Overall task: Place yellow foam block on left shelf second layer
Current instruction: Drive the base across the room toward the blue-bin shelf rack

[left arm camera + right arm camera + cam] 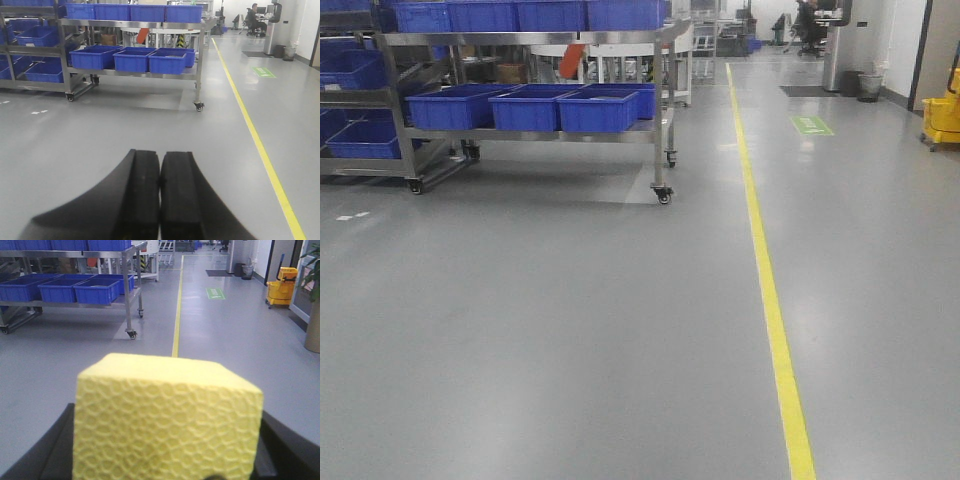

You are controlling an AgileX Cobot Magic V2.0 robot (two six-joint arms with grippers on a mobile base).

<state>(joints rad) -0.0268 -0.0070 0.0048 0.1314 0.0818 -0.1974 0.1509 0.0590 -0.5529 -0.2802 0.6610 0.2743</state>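
The shelf [530, 135], loaded with bins [560, 110], is seen at left, well apart. The left gripper [160, 185] is clenched on nothing, seemingly unneeded. The block [167, 415] is clamped in the right gripper [167, 465], presumably for carrying there.

Left pincer [160, 162] pressed together, right pincer [166, 452] clamping yellow foam block [167, 400]

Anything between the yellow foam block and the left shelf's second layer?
Nothing visible: bare floor separates the yellow foam block, in the right gripper, from the left shelf second layer, where blue bins sit.
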